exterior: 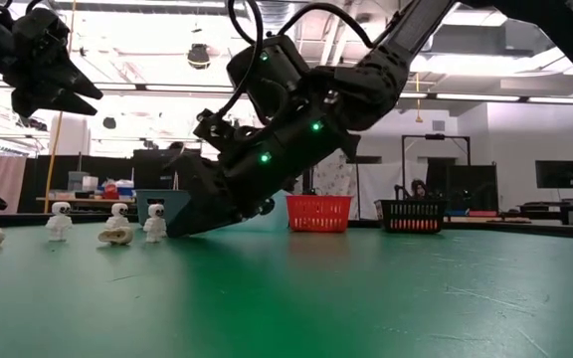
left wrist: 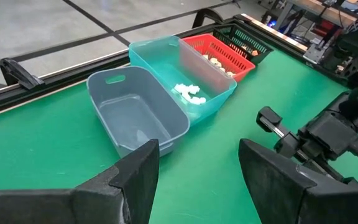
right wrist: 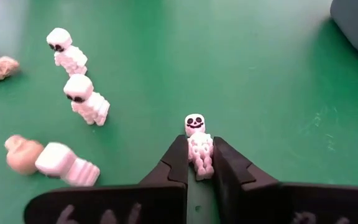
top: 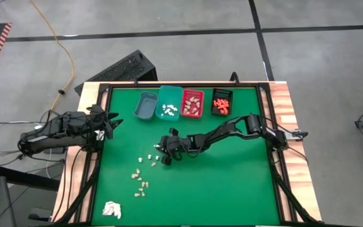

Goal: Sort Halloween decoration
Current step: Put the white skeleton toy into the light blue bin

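Green mat point(top: 232, 176) bare on its right, right gripper point(right wrist: 201, 163) pinching white skeleton point(right wrist: 198, 149), left gripper point(left wrist: 197, 168) spread at left edge.

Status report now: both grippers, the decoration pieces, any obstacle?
Right gripper low on the mat, shut on a white skeleton. Left gripper open, raised near the grey bin. Loose pieces remain on mat. No obstacle seen.
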Robot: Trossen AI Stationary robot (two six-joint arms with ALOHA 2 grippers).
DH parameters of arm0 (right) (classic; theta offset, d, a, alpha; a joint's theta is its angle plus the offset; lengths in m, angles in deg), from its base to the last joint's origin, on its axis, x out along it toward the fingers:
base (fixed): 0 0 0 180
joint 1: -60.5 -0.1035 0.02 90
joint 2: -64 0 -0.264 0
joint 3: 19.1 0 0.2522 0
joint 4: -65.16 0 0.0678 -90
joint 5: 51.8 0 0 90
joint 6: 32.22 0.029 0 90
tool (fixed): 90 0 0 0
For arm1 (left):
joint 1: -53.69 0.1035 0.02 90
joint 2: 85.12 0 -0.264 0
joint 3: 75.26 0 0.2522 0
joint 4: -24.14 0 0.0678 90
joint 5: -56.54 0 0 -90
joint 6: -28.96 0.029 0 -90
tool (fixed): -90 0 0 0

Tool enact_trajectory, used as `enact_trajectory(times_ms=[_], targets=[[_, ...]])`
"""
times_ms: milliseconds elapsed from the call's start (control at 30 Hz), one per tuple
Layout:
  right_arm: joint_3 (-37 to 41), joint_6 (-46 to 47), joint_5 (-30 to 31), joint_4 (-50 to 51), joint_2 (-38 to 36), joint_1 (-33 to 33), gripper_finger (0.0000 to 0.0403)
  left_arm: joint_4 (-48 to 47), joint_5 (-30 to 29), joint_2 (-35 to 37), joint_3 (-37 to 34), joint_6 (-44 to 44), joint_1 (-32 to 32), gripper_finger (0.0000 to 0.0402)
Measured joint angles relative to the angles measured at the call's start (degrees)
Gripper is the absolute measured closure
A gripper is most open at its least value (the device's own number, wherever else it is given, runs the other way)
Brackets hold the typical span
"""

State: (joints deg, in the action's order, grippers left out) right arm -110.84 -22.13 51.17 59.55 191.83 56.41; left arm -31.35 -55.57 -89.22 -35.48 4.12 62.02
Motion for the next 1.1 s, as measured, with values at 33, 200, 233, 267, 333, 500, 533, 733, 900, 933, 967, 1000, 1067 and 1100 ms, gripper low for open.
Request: enact_trajectory(times_ms=[33, 200, 233, 267, 333, 500, 533, 733, 900, 933, 967, 1000, 1067, 1100], targets=[[0.04, 0.0, -0.2, -0.14, -0.34, 0.24, 0.0355, 0.04, -0.02, 0.0, 0.0, 0.0, -0.01, 0.0191], [0.24, -0.03, -0.16, 0.21, -3.5, 2.42, 0.0355, -0.03, -0.19, -0.02, 0.0, 0.01, -0.01, 0.0191], [0.22, -0.03, -0.07, -0.1, -4.24, 2.95, 0.0355, -0.06, -0.24, -0.02, 0.0, 0.0, -0.01, 0.0191], [0.16, -0.03, 0.0, -0.26, -4.95, 3.56, 0.0355, 0.06, -0.25, -0.02, 0.0, 0.0, 0.01, 0.0191], [0.15, -0.03, 0.22, -0.37, -6.24, 4.77, 0.0356, -0.05, -0.26, -0.02, 0.0, 0.0, -0.01, 0.0191], [0.13, -0.14, 0.22, -0.75, -9.46, 8.23, 0.0356, 0.04, -0.28, -0.02, 0.0, 0.01, -0.01, 0.0191], [0.13, -0.16, 0.22, -0.83, -10.07, 9.09, 0.0356, 0.0, -0.31, -0.02, 0.0, 0.0, -0.01, 0.0191], [0.02, -0.16, 0.48, -0.55, -12.97, 13.98, 0.0356, 0.01, -0.37, -0.02, 0.0, 0.0, -0.01, 0.0191], [-0.02, 1.03, 0.46, 1.49, -13.88, 16.7, 0.0356, 0.0, -0.37, -0.02, 0.0, 0.0, -0.01, 0.0191], [-0.02, 1.72, 0.48, 2.37, -13.88, 17.07, 0.0356, 0.01, -0.38, -0.02, 0.0, 0.0, -0.01, 0.0191], [-0.02, 2.51, 0.46, 3.47, -13.88, 17.39, 0.0356, 0.01, -0.37, -0.02, 0.0, 0.0, -0.01, 0.0191], [-0.02, 3.46, 0.46, 4.71, -13.88, 17.65, 0.0356, 0.01, -0.39, -0.02, 0.0, 0.0, -0.01, 0.0191], [-0.02, 5.39, 0.46, 7.31, -13.88, 18.24, 0.0355, 0.01, -0.37, -0.02, 0.0, 0.0, -0.01, 0.0191], [-0.02, 6.31, 0.48, 8.67, -13.88, 18.46, 0.0354, 0.01, -0.37, -0.02, 0.0, 0.0, 0.0, 0.0191]])
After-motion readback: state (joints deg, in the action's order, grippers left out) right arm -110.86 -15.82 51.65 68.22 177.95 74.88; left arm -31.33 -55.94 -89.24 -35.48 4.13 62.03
